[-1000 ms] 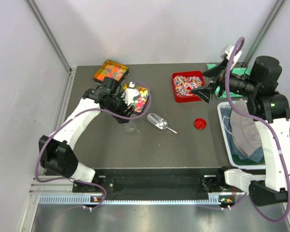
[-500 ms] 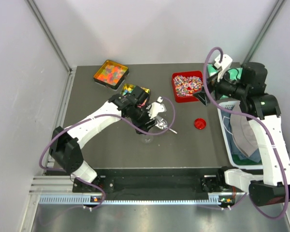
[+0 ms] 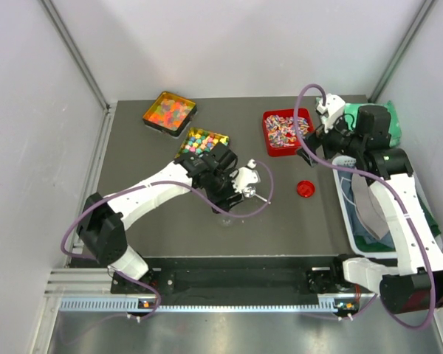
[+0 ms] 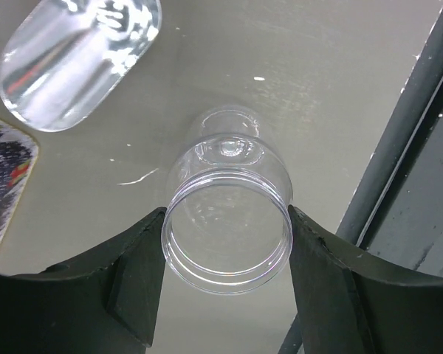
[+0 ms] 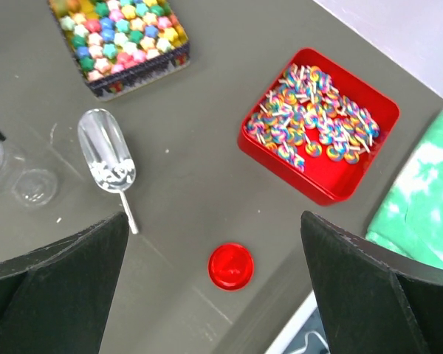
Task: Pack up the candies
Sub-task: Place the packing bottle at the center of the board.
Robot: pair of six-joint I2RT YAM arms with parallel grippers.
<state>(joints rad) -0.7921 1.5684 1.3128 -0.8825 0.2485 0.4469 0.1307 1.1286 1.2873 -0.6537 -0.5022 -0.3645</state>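
Left gripper [image 4: 227, 247] has its jaws partway closed, clamped on a clear plastic jar [image 4: 229, 199] whose mouth faces the wrist camera, low over the dark table [image 4: 317, 88]. Whether the jar's base touches the surface is hard to call. A metal scoop [image 4: 77, 59] lies just beside it. The candies [image 3: 201, 141] sit in their dark-sided tray [image 5: 140, 71] behind the scoop. Right gripper [image 5: 213, 221] is spread wide with nothing in it, hovering near the red tray [image 5: 280, 173] of striped sweets.

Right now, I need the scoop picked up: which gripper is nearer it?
Left. The left gripper, holding a jar, sits just beside the scoop; the right gripper hovers open near the red tray.
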